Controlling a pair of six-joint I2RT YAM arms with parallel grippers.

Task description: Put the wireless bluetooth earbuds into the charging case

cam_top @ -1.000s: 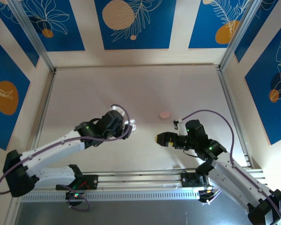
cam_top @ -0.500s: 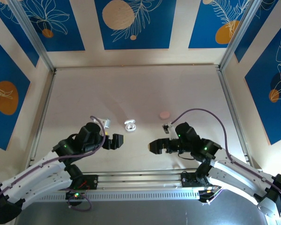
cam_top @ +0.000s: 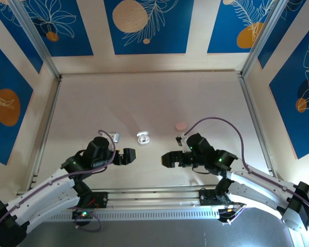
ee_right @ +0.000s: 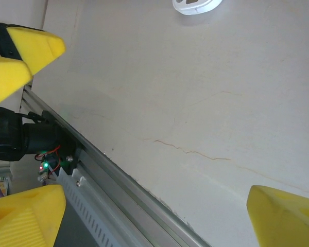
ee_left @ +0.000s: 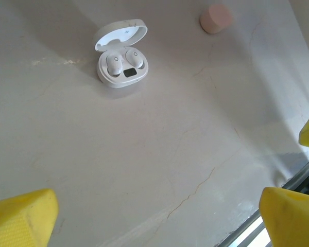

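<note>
Overhead, the left end effector [cam_top: 127, 156] sits low and left of centre on the pale, matte counter [cam_top: 154, 98], a black blocky body pointing right. Its wrist view shows two yellow, finely textured foam pads [ee_left: 23, 216] at the bottom corners, spread wide apart with nothing between them and only bare counter, crossed by thin hairline cracks, above them.

Right of it, near mid-frame, lies the white charging case [cam_top: 142, 138], a smooth glossy pebble. In the left wrist view its rounded lid [ee_left: 121, 36] stands open toward the top of the frame. Two white earbuds [ee_left: 114, 63] sit side by side in their sockets, small rounded ovals, with their row rising slightly to the right and a dark window just below them.

Further right and a little higher rests the pink block [cam_top: 181, 125], smooth and round-cornered, well apart from the white case.

Rightmost, the right end effector [cam_top: 168, 159] points left. Its own yellow pads [ee_right: 286, 216] are likewise wide apart, gripping nothing, above a ribbed aluminium rail [ee_right: 108, 190].
</note>
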